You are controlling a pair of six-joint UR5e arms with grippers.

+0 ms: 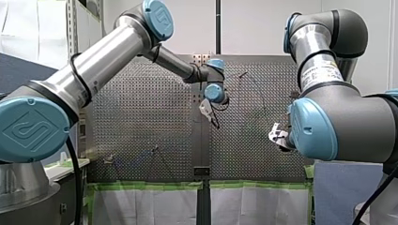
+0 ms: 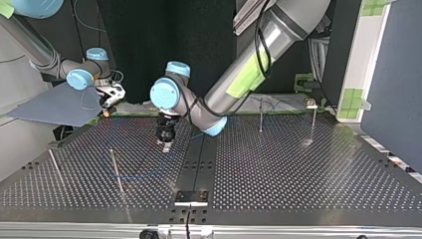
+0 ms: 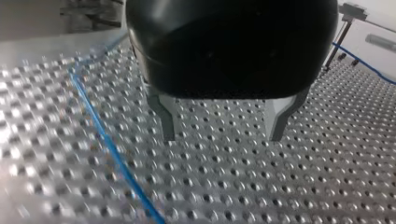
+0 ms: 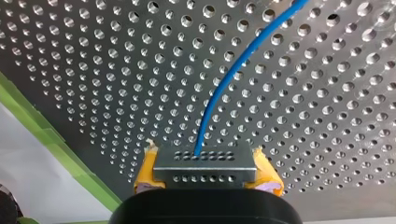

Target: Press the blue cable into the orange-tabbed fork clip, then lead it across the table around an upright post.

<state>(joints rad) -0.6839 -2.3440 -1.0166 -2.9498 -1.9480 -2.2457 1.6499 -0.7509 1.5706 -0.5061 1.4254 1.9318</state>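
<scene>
On the counter (image 2: 298, 169), the thin blue cable (image 3: 107, 140), probably light and floppy, runs beside my open left claw (image 3: 223, 123) to my right claw (image 4: 205, 164), closed on it; best grasped close to wherever it must bend.

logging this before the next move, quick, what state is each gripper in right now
left gripper: jaws open, nothing between them
right gripper: jaws shut on the blue cable
</scene>
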